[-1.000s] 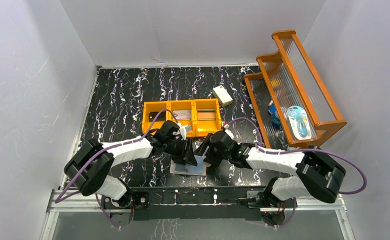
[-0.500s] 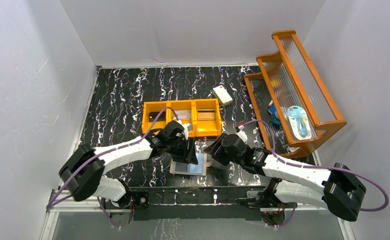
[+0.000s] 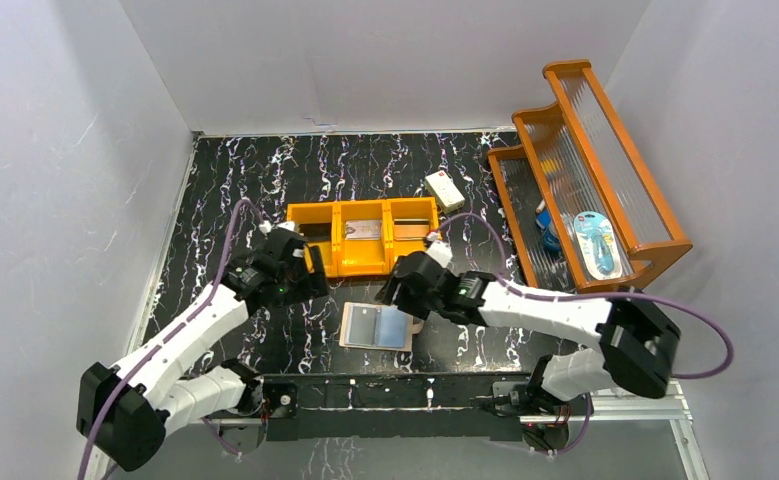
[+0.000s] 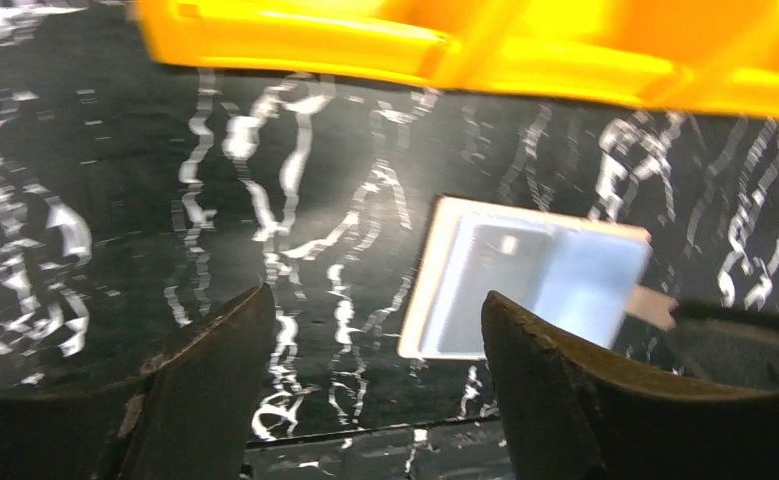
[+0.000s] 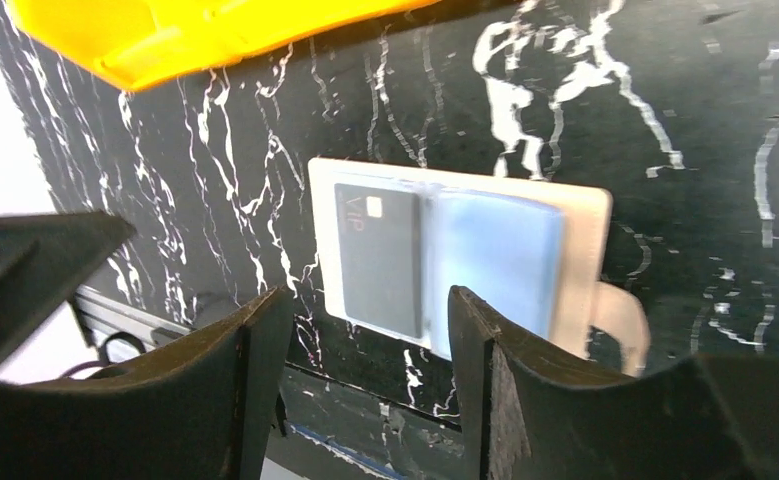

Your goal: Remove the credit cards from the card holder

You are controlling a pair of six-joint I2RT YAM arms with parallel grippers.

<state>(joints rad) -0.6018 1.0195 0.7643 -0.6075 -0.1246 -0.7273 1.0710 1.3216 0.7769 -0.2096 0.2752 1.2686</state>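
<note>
Your left claw (image 4: pixel 370 320) has swung left off the card holder (image 3: pixel 377 326) and hangs spread and empty by the orange bin (image 3: pixel 365 266). The holder lies open on the black marbled desk (image 3: pixel 235 190), with a dark card (image 5: pixel 378 258) in its left pocket. Your right claw (image 5: pixel 365 310), also spread and empty, hovers at its right edge. White walls (image 3: pixel 385 60) surround the desk.

The card holder (image 3: pixel 373 326) lies uncovered from above, the orange bin (image 3: pixel 365 264) standing near behind it.
</note>
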